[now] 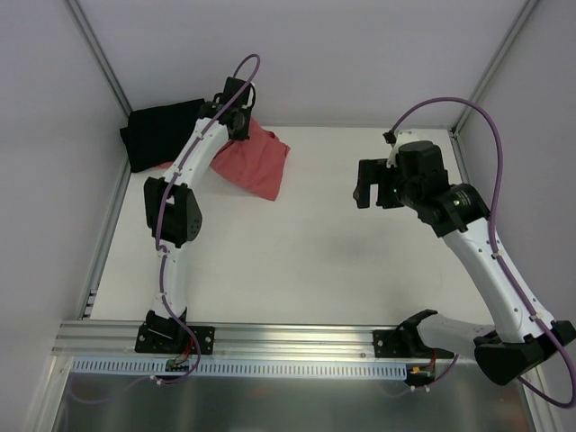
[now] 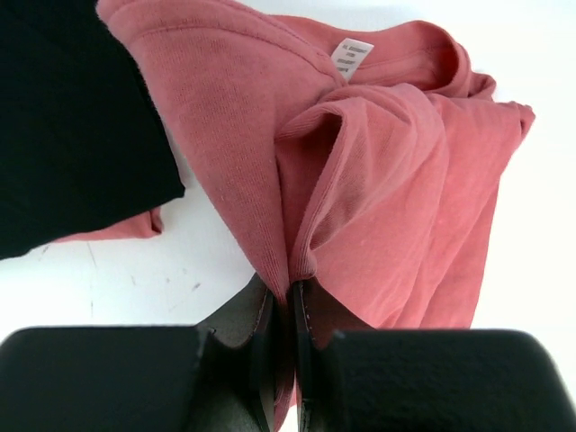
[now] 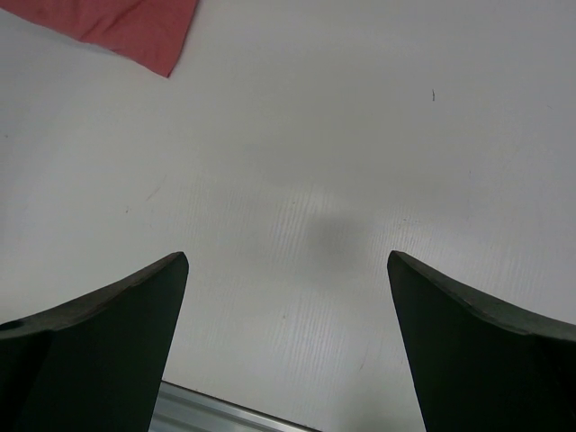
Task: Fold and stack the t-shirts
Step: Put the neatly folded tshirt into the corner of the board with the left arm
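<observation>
Folds of soft coral-red cotton t-shirt [image 2: 405, 198] spread ahead of the left gripper [image 2: 290, 301], jaws clamped on them; right gripper [image 3: 286, 265] gapes empty, well aside.

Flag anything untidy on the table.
The coral-red cotton t-shirt lies crumpled at the far left, a fold pinched in the left gripper; the black cotton t-shirt sits folded beside it, on top of another red cloth.

Under the right gripper [image 1: 364, 186], white table [image 1: 315, 261], lightly scuffed, with a soft grey shadow [image 3: 331, 236]; behind it, aluminium rail [image 1: 297, 340] along the near edge; ahead and beside, pale walls [image 1: 315, 54]
</observation>
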Robot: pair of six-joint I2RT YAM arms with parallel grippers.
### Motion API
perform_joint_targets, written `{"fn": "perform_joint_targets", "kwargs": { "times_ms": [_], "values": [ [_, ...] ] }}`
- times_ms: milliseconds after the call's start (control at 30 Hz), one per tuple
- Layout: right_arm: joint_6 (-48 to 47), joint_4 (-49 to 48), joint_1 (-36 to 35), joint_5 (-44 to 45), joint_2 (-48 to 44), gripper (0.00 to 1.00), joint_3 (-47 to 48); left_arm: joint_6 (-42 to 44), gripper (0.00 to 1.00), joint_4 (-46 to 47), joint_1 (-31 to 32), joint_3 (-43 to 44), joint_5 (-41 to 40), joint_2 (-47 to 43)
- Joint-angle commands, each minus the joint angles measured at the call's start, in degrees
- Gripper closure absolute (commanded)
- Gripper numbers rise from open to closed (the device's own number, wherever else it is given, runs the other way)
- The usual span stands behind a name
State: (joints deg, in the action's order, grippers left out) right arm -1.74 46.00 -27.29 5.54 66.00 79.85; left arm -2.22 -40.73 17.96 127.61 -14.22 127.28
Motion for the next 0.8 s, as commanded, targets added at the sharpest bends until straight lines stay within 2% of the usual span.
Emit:
{"fn": "perform_joint_targets", "kwargs": {
  "times_ms": [0, 467, 633, 767],
  "values": [
    [0.95, -2.14, 0.83, -0.27, -1.48, 0.01, 0.21, 3.61, 1.0, 1.62, -0.03, 2.73, -3.35, -1.95],
    [0.59, 5.32, 1.54, -0.35, -0.87, 0.01, 2.14, 8.02, 1.0, 8.12, -3.98, 4.57, -7.84, -1.78],
    [1.56, 9.28, 1.45, -1.76, 0.01, 0.0, 4.16, 12.05, 1.0, 15.32, -5.12, 4.4, -7.84, -1.51],
    [2.97, 12.18, 1.54, -1.24, 1.06, 0.01, 6.19, 11.89, 1.0, 19.89, -6.26, 4.92, -7.05, -0.55]
  ]
}}
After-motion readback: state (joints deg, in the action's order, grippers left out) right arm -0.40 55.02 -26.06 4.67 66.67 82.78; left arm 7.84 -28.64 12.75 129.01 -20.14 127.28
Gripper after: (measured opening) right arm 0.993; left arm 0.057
